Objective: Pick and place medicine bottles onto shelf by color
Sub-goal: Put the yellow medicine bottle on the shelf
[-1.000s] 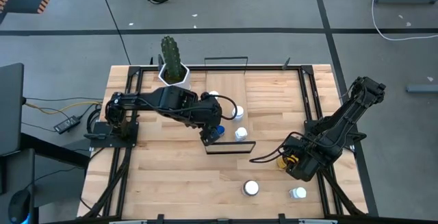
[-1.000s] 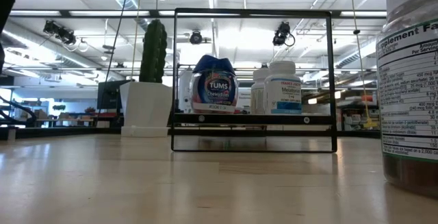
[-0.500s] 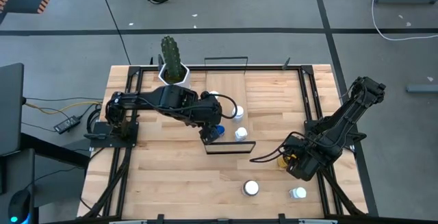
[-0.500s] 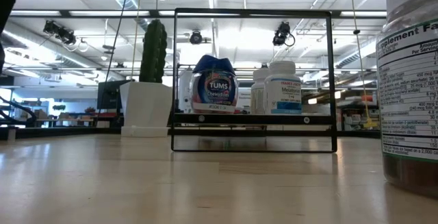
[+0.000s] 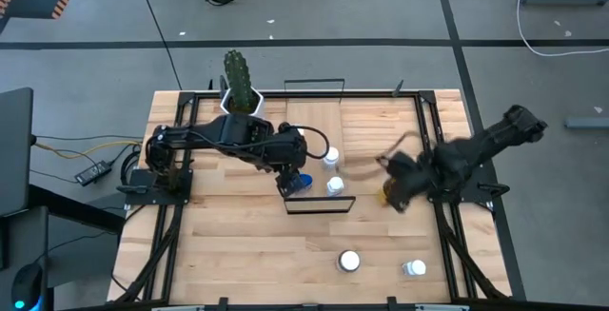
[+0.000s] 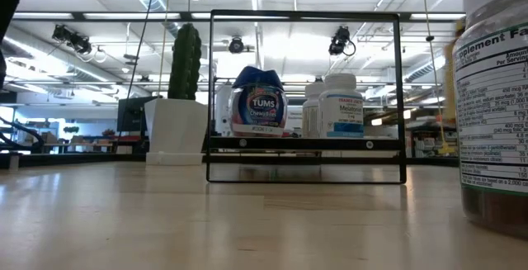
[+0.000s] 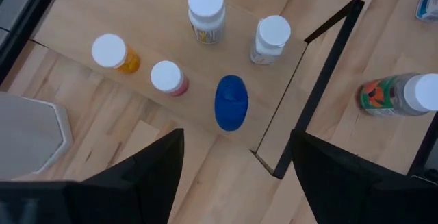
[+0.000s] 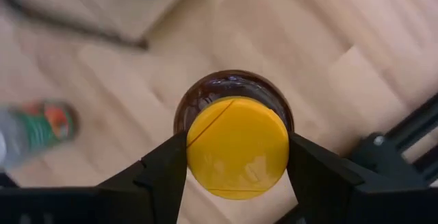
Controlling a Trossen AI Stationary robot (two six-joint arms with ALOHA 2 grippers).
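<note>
The shelf is a light-wood board with black wire rails at its short ends. Several bottles stand on it: a blue-lidded one, two white-capped ones, an orange one and a pinkish one. My left gripper hovers open above the blue-lidded bottle and touches nothing. My right gripper, right of the shelf, is shut on the amber bottle with the yellow cap. Two more white-capped bottles stand near the table's near edge. My right gripper pinches the amber bottle by its yellow cap, one finger on each side of it. The fingers come from above, pointing down. The bottle hangs upright below them; the table underneath is blurred, and the bottle seems lifted clear of it.
A white pot with a green cactus stands at the far edge, left of the shelf. The near rail rises at the shelf's near end. In the low view a large bottle fills the right side. Bare tabletop lies near left.
My right gripper has swung from near the table's right edge toward the far edge and the shelf, carrying the amber bottle with it; most of the move came in the last half second. My left gripper has stayed over the shelf.
</note>
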